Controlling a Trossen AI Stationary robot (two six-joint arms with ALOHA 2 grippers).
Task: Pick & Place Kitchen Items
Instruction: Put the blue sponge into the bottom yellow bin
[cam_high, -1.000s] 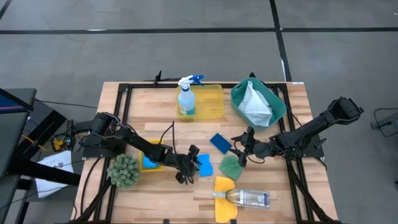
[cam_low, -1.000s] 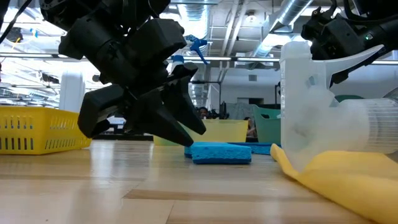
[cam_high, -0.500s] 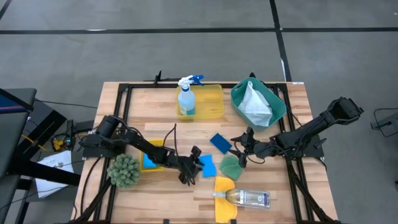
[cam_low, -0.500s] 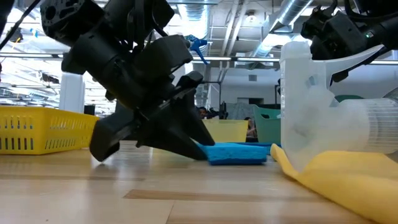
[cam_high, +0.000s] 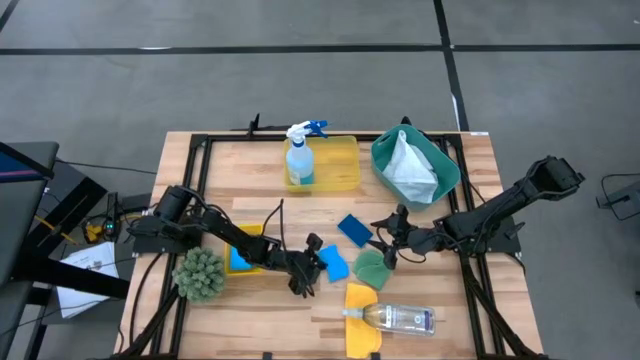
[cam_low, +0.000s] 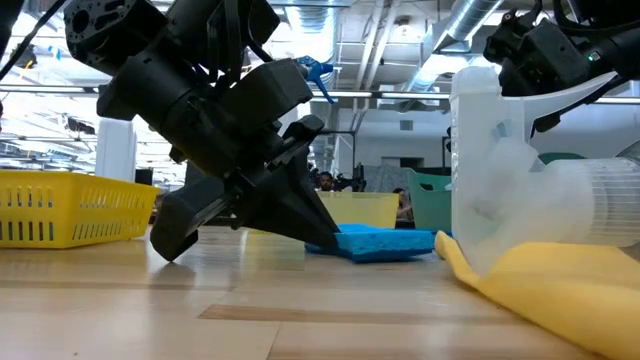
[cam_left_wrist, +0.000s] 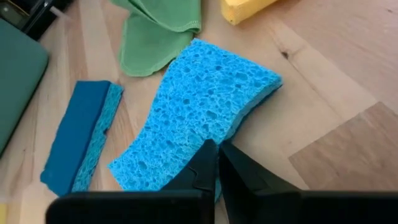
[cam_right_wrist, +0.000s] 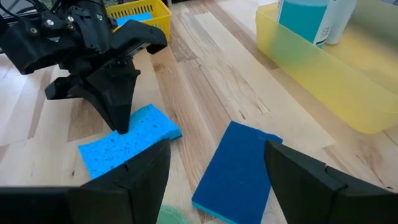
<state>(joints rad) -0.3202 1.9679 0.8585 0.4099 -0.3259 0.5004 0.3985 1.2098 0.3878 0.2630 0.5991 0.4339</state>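
Left claw (cam_left_wrist: 217, 163), spread a second earlier, is now pinched shut on the edge of the sponge (cam_left_wrist: 205, 118), tilted off the table (cam_high: 250, 170); lift is judged next. Right claw (cam_right_wrist: 214, 163) is held wide near the darker sponge (cam_right_wrist: 236, 163)

Porous blue sponge (cam_left_wrist: 205, 118), edge pinched, tilted

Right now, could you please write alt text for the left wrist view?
The left tool is shut on the edge of a light blue sponge lying on the wooden table. A darker blue sponge lies beside it, with a green cloth and a yellow cloth beyond.
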